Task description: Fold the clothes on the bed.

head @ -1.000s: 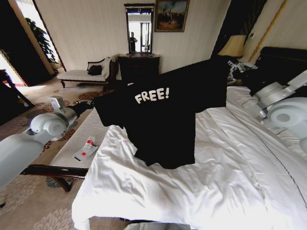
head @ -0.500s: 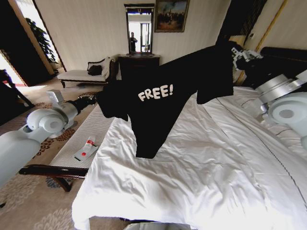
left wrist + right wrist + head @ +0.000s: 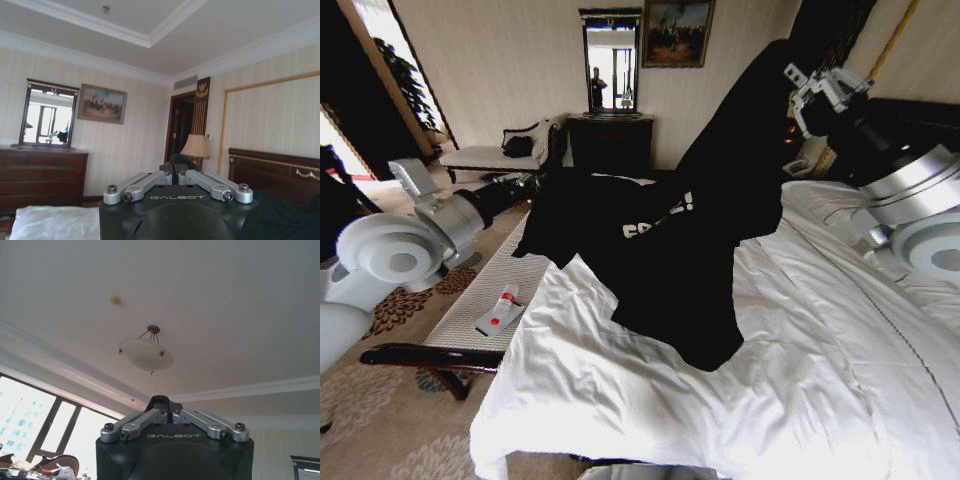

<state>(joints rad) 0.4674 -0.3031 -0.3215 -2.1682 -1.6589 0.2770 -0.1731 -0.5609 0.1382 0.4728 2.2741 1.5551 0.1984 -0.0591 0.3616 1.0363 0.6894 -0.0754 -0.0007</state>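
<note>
Two pale grey arms with smooth, rounded shells are seen in the head view, each built around a large disc-shaped joint cap with a darker recessed centre. Beyond each joint a ribbed silver collar is followed by a black forearm section. A small pale grey box is mounted on top of the left arm. The right gripper (image 3: 798,92) is formed of bare silver metal links. In the wrist views, each gripper body is shown as a black housing marked "GALBOT" in pale letters; silver linkage bars are pinned to it with dark round-headed screws and converge on black fingertips (image 3: 173,166) at the left gripper (image 3: 175,165)
</note>
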